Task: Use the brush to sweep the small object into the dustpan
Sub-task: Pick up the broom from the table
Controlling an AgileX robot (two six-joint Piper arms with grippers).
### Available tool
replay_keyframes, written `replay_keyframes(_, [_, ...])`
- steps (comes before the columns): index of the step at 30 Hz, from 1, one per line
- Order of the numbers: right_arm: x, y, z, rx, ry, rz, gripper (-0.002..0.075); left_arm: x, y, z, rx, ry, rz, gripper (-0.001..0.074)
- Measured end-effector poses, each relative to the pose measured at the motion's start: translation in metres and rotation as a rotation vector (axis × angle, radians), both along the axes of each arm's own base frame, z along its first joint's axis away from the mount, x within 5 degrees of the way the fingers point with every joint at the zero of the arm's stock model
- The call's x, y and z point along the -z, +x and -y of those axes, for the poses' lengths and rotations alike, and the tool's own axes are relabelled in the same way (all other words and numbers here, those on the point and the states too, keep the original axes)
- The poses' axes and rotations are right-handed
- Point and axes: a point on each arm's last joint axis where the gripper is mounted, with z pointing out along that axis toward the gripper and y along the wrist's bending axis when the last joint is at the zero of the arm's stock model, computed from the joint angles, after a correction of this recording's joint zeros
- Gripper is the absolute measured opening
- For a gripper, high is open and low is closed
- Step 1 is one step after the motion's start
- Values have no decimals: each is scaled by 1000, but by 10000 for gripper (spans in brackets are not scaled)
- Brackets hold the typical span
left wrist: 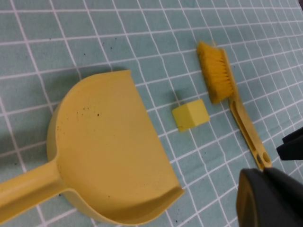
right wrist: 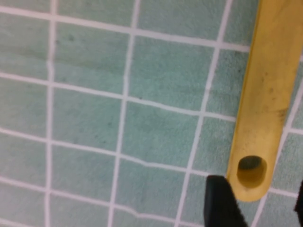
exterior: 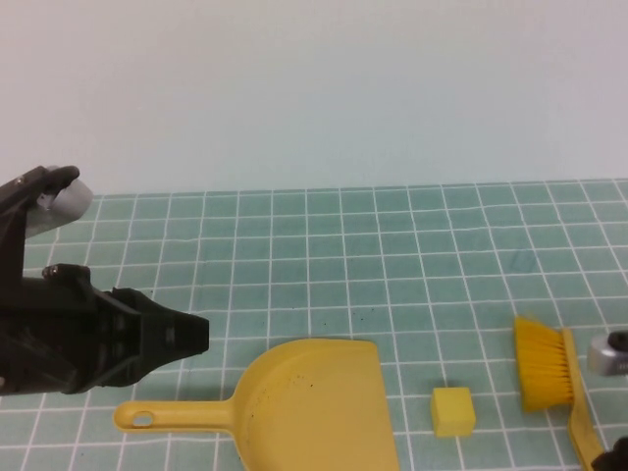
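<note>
Right gripper (right wrist: 258, 201) spread astride brush (right wrist: 267, 94) handle end, not pinching | left gripper (exterior: 196, 334) pressed together, empty — above dustpan (exterior: 314, 402) handle | cube (left wrist: 190, 115) between both — hidden in right wrist view

Left tool (exterior: 191, 334) is all matte black, a blocky, ridged housing tapering to a blunt nose, with a silver-grey cylinder on the arm behind it. Right tool (right wrist: 255, 201) shows two black fingers (right wrist: 222, 201), and a small grey metal part.
</note>
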Motion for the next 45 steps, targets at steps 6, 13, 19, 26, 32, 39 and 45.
replay_keyframes(6, [21, -11, 5, 41, -11, 27, 346, 0, 0, 0, -3, -4, 2, 0])
replay_keyframes(13, [21, -9, 3, 25, -16, 53, 347, -1, 1, 0, -12, -5, 10, 0])
replay_keyframes(19, [21, -10, 0, -24, -46, 71, 347, -1, 2, 0, -18, -14, 13, 0])
replay_keyframes(26, [22, -13, -10, -23, -89, 87, 347, -3, 2, 1, -26, -33, 13, 0])
replay_keyframes(32, [40, -10, -12, -4, -135, 6, 347, -3, 2, 2, -20, -46, 5, 0])
replay_keyframes(39, [56, -7, -11, -21, -179, -64, 253, -2, -2, 2, 18, -33, -14, 1])
replay_keyframes(45, [55, -5, -12, -21, -179, -66, 192, -2, -6, 5, 68, -43, -22, 2])
